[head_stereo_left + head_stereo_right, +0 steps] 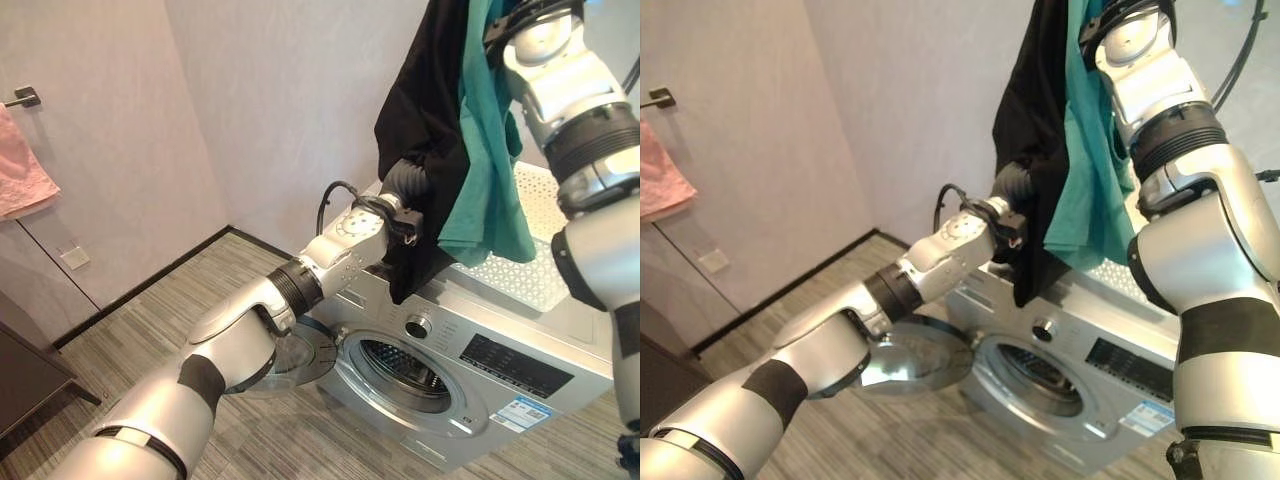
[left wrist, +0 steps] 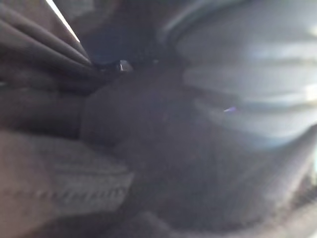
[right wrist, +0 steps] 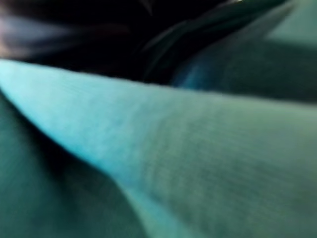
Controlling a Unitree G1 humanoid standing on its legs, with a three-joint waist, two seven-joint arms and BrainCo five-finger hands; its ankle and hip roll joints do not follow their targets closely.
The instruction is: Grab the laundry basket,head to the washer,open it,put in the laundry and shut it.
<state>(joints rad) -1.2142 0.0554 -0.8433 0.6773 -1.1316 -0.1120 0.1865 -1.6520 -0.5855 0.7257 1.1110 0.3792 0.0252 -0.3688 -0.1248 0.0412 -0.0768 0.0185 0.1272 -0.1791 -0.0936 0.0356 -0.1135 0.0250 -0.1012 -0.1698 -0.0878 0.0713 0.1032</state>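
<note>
Two garments are hanging above the washer (image 1: 470, 370): a black garment (image 1: 425, 110) and a teal garment (image 1: 490, 170), bunched together and dangling from high over the washer's top. The right arm is rising steeply beside the washer's right side, and the cloth is hanging from where it ends at the upper edge of the eye views, held in the closed right hand; the right wrist view is showing teal cloth (image 3: 198, 148) up close with dark cloth behind it. The left arm is reaching across in front of the washer, and the left hand (image 1: 405, 185) is pushing its dark ribbed cover into the lower folds of the black garment just above the washer's top; its fingers are buried in the cloth, so whether they are gripping cannot be told. The left wrist view is showing dark fabric pressed close. The black garment's lowest tail is draping down to the washer's top front edge. The washer's door (image 1: 915, 362) is standing open, swung out to the washer's left, and the drum opening (image 1: 405, 372) is showing dark inside. A white perforated basket (image 1: 535, 250) is sitting on the washer's top, behind the hanging clothes. Far to the washer's left, a pink towel (image 1: 20, 175) is hanging on the wall.
</note>
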